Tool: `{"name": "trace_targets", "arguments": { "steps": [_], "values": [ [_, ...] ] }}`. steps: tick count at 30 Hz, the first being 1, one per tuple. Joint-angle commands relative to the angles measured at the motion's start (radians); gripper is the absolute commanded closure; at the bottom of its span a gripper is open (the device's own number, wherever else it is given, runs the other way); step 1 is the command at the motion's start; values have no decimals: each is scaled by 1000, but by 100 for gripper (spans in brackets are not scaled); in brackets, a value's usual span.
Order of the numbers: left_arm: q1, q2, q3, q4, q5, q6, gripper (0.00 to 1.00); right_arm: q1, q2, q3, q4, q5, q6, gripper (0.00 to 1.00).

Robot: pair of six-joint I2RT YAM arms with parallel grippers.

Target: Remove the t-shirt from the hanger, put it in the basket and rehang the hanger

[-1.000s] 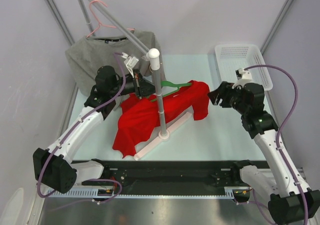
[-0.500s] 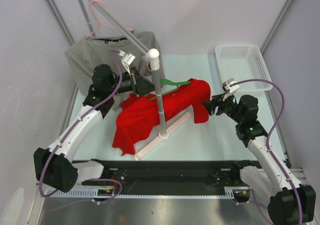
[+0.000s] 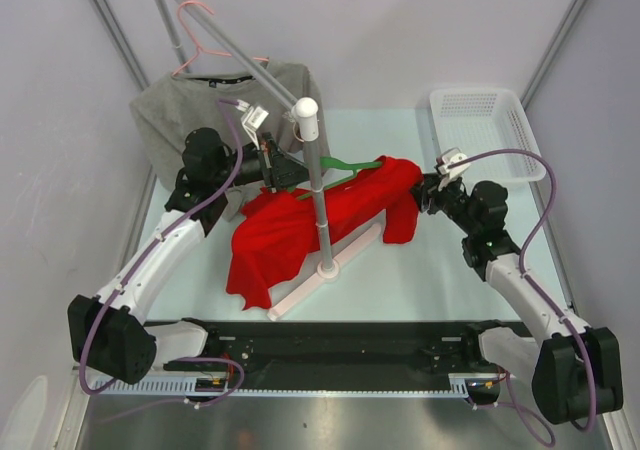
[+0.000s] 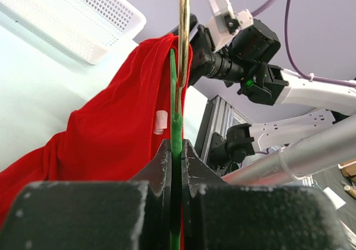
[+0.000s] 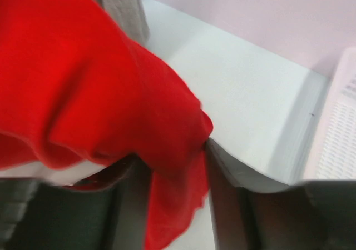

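A red t-shirt [image 3: 300,232] hangs on a green hanger [image 3: 350,166] beside the white stand pole [image 3: 318,195]. My left gripper [image 3: 283,173] is shut on the hanger near its hook. In the left wrist view the green hanger [image 4: 176,122] runs up from between my closed fingers [image 4: 177,150], with the red shirt [image 4: 111,133] draped over it. My right gripper [image 3: 425,192] is at the shirt's right edge. In the right wrist view its jaws stand open [image 5: 172,172] with a fold of red shirt [image 5: 83,83] hanging between the fingers [image 5: 222,178].
A white basket [image 3: 485,130] stands at the back right and shows in the left wrist view [image 4: 72,16]. A grey t-shirt [image 3: 180,120] on a pink hanger [image 3: 200,40] hangs at the back left. The stand's base bar [image 3: 320,275] lies across the table.
My right arm has swung left and its gripper has reached the shirt's right edge, fabric now between its jaws. The left gripper has kept hold of the hanger, barely moving.
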Motion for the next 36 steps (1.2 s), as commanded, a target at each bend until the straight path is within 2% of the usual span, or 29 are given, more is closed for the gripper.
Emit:
{"name": "trace_targets", "arguments": {
  "steps": [1,3,5,7,8,9,11,12,13,14,15,17,18,21,25,28,33,36],
  "values": [
    [10,-4,30,62,46,-50,100,8,17,3,177,-35,62,75],
    [16,-6,25,60,33,-47,100,18,22,14,160,31,118,100],
    [27,-19,20,40,-4,-23,100,26,10,8,152,86,201,100],
    [33,-38,20,-12,-76,9,100,26,-20,15,104,207,262,100],
    [36,-55,20,-29,-105,40,100,26,-29,26,71,253,352,100],
    [41,-61,17,-41,-119,46,100,23,-46,44,-29,355,401,100],
    [62,-64,7,-37,-136,34,100,15,-49,118,-161,460,551,100],
    [68,-65,1,-14,-138,22,100,-1,-46,142,-306,571,636,100],
    [83,-67,-18,5,-139,6,100,-20,-26,191,-403,621,720,100],
    [90,-67,-27,26,-138,-32,100,-46,-14,207,-474,626,852,100],
    [97,-68,-35,73,-135,-53,100,-99,-1,211,-577,605,908,100],
    [120,-67,-52,115,-126,-113,100,-145,11,190,-660,579,1041,100],
    [126,-67,-53,144,-126,-127,100,-168,0,160,-683,533,1148,100],
    [134,-65,-47,144,-130,-142,100,-179,-47,52,-627,465,1291,100],
    [136,-73,-47,152,-130,-149,100,-141,-63,15,-647,502,1356,100],
    [140,-81,-59,151,-135,-146,100,-184,-116,-66,-635,482,1440,100],
    [149,-84,-61,152,-133,-144,100,-190,-224,-117,-679,548,1494,100],
    [154,-84,-61,154,-130,-146,100,-316,-279,-172,-665,505,1502,100]
  ]
}}
